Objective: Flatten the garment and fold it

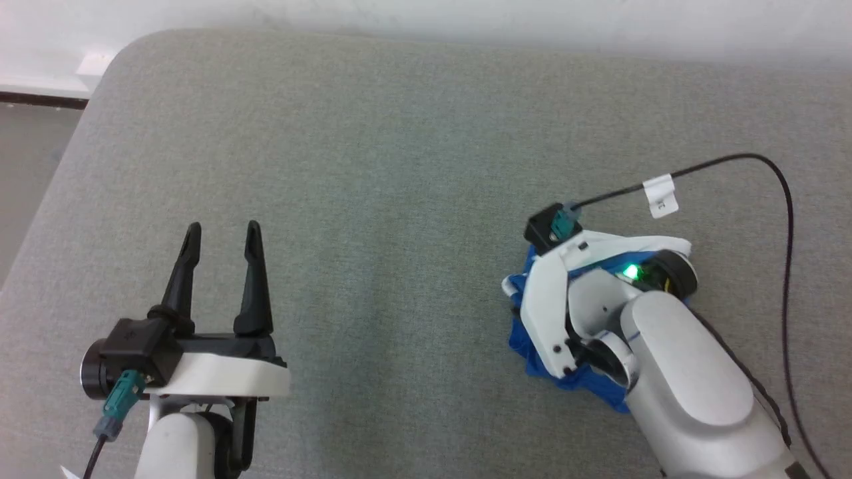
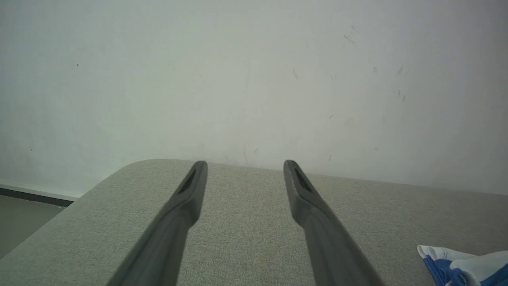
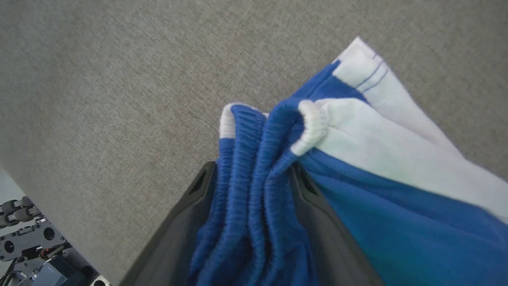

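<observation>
The garment [image 3: 254,159], blue shorts with a white waistband and white trim, lies bunched on the grey cushion [image 1: 399,166] at the right. My right gripper [image 3: 252,174] points down into it. Its fingers stand wide apart with gathered blue folds lying between them, so it is open. In the head view my right wrist [image 1: 586,299] covers most of the garment [image 1: 522,339], leaving blue edges showing. My left gripper [image 1: 223,233] hovers open and empty over the cushion at the lower left, far from the cloth. A corner of the garment [image 2: 456,270] shows at the lower right of the left wrist view.
The cushion has a rounded far-left corner, with floor [image 1: 26,173] beyond its left edge and a pale wall [image 2: 254,79] behind it. A black cable [image 1: 785,219] with a white tag loops from my right wrist over the cushion's right side.
</observation>
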{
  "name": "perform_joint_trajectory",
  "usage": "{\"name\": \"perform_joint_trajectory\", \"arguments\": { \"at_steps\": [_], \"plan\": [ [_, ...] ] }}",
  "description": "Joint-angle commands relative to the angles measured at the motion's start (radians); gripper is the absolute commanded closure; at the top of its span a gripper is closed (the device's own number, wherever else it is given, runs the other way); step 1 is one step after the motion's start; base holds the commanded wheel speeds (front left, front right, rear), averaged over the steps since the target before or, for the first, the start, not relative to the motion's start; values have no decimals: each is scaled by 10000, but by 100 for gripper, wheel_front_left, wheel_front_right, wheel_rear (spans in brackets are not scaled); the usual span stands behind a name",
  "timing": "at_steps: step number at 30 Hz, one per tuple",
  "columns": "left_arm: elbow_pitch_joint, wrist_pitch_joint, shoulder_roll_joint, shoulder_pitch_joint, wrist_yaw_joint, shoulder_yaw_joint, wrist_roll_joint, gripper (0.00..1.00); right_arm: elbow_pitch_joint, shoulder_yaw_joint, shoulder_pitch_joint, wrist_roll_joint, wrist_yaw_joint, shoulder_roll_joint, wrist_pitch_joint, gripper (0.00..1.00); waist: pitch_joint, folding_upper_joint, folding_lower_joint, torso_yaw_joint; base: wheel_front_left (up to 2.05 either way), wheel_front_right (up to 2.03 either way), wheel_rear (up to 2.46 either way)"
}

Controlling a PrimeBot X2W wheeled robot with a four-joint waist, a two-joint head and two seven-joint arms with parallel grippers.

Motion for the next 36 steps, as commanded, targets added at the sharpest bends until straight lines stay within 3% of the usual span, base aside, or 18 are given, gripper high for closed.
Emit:
{"name": "perform_joint_trajectory", "arguments": {
  "at_steps": [1,6,11,18,25,36],
  "plan": [
    [-1,-47,-43,46,50,58,5,0,-71,22,-245,128,-21,4,-148,0,-92,0,-1,-108,0,0,0],
    [-20,-47,-44,97,39,113,24,0,-870,-205,-547,697,-21,-60,-480,0,-301,0,-1,-369,0,0,0],
    [-46,-47,-44,164,65,112,39,0,-2320,-1298,-221,1029,-21,-310,-652,0,-464,0,-1,-683,0,0,0],
    [-176,-47,-44,262,88,199,117,0,-3334,-3582,1422,-326,-21,-597,-1065,0,-496,0,-1,-1023,0,0,0],
    [-142,-47,-45,138,24,159,133,0,-2871,-3602,2660,-737,-21,-296,-952,0,-320,0,-1,-1092,0,0,0],
    [-54,-47,-45,82,92,10,80,0,-1068,-3043,2667,-898,-21,-225,-1342,0,-115,0,-1,-758,0,0,0]
  ]
}}
